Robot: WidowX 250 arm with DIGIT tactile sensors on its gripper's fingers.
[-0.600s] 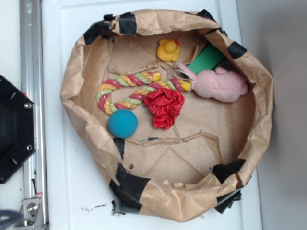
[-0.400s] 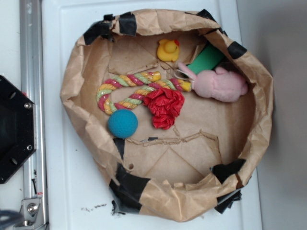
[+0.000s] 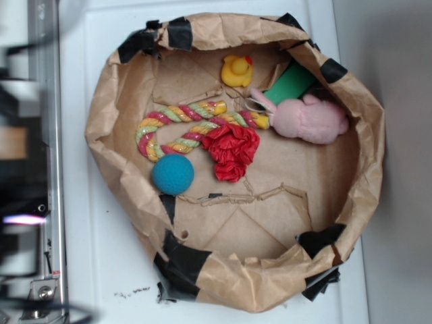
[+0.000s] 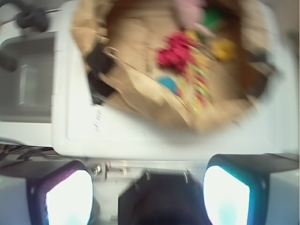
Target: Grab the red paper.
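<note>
A white tabletop [image 3: 101, 256] carries a crumpled brown paper nest [image 3: 121, 81] patched with black tape, and a metal rail [image 3: 42, 81] runs along the table's left edge.

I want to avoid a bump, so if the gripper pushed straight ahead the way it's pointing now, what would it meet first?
Probably the near wall of the paper bowl, before the red paper inside. The gripper is open, and the wrist view is blurred, so depth is uncertain.
</note>
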